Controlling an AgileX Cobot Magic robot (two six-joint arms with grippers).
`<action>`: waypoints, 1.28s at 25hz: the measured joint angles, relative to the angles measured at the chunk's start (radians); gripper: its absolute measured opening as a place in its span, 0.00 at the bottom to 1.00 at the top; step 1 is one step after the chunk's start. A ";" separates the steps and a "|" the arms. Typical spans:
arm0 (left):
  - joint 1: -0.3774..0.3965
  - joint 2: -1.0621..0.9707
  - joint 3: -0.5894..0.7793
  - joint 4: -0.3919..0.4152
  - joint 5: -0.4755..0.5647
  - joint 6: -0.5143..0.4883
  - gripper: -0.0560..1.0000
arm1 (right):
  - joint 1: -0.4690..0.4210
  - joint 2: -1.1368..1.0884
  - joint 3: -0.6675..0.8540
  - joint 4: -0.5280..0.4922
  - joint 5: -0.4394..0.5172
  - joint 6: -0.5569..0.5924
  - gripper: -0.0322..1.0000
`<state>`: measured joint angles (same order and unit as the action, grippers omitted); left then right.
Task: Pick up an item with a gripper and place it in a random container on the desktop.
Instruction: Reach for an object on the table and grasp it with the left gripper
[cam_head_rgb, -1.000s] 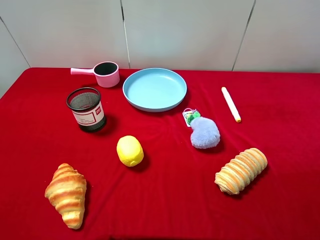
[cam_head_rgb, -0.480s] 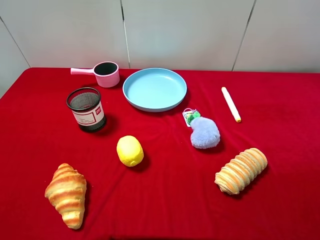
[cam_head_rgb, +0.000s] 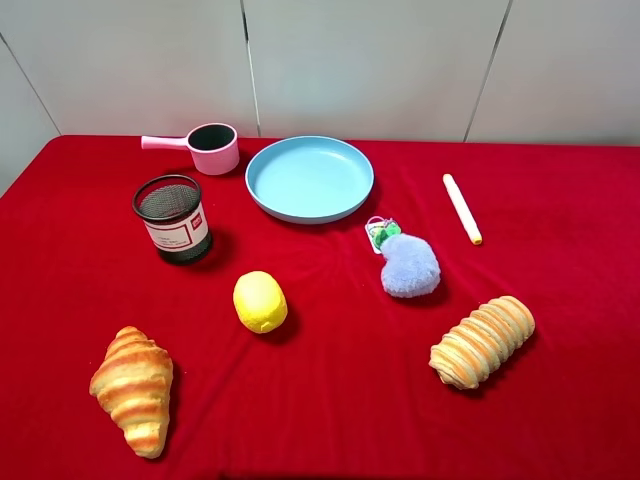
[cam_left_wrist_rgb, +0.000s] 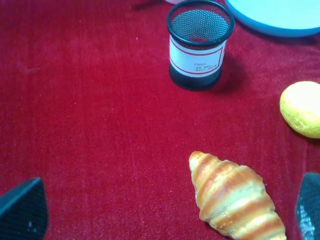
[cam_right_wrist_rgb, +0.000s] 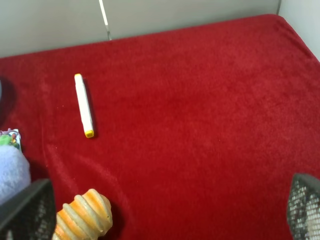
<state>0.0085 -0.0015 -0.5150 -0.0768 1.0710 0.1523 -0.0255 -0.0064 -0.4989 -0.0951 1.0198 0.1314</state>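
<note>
Red cloth (cam_head_rgb: 330, 430) spreads under everything, with a pale wall (cam_head_rgb: 350, 60) behind. Nearest the lower edge of the high view lie a croissant (cam_head_rgb: 132, 388) at lower left and a striped roll (cam_head_rgb: 482, 341) at lower right. Just past them, left of centre, sits the lemon (cam_head_rgb: 260, 301), alone, with bare cloth all round it. It looks small, smooth and rounded, so I judge it light, perhaps a soft toy, and apt to roll or squirt out of a pinch near its ends. I would take it from above, across its short waist, one pad on each long flank. Farther up the frame, a mesh cup (cam_head_rgb: 172, 217) stands to its upper left, and the plate (cam_head_rgb: 310, 178) lies at upper centre, nothing in it, well apart from the lemon.

My left gripper (cam_left_wrist_rgb: 166, 207) has its jaws spread wide. Only the tips show, at the two lower corners of its wrist view, holding and touching nothing. The lemon sits at that view's right edge. My right gripper (cam_right_wrist_rgb: 166, 207) is likewise spread wide and carries nothing, above bare cloth near the roll's end.
</note>
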 joint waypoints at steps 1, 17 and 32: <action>0.000 0.012 -0.008 -0.001 0.002 0.000 1.00 | 0.000 0.000 0.000 0.000 0.000 0.000 0.70; 0.000 0.471 -0.130 -0.156 0.009 0.065 1.00 | 0.000 0.000 0.000 0.000 0.000 0.000 0.70; -0.094 0.739 -0.218 -0.175 -0.024 0.102 0.99 | 0.000 0.000 0.000 0.000 -0.001 0.000 0.70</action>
<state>-0.0851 0.7373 -0.7326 -0.2521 1.0473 0.2544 -0.0255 -0.0064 -0.4989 -0.0951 1.0190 0.1314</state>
